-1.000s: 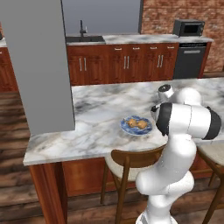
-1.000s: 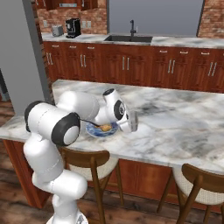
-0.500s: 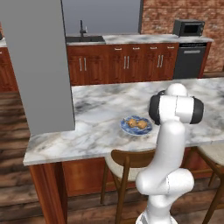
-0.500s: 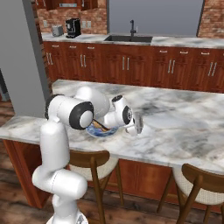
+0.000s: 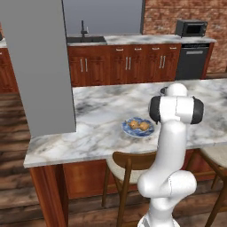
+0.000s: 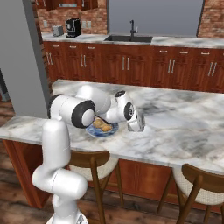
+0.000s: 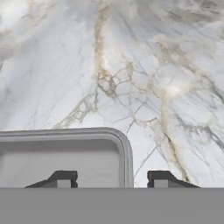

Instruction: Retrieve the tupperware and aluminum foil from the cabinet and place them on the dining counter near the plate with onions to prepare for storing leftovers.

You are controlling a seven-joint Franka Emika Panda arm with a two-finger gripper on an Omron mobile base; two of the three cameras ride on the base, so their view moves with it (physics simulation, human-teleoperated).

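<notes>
At the left of the hand view we see the tupperware (image 7: 61, 157), a shallow grey tub with a rounded rim, lying flat on the marble desk (image 7: 144, 65). Its right wall stands between the two dark tips of the end effector (image 7: 112, 178): one tip sits over the tub's inside, the other over bare marble just right of the rim. The tips are apart and clamp nothing that we can see, though whether the left tip touches the tub's floor we cannot quite tell from so close.

In the right base view, the plate (image 6: 101, 128) with browned pieces of food lies just left of the end effector (image 6: 136, 123), partly tucked under the white arm, so the tub appears to be set down near it, as the task asks. We judge the step in hand to be the release of the tub.

To do it well, we would open the tips wider, then lift straight along the end effector's own axis, so neither tip drags the thin wall sideways or tips the tub toward the plate. Only once clear of the rim should we swing away for the aluminum foil.
</notes>
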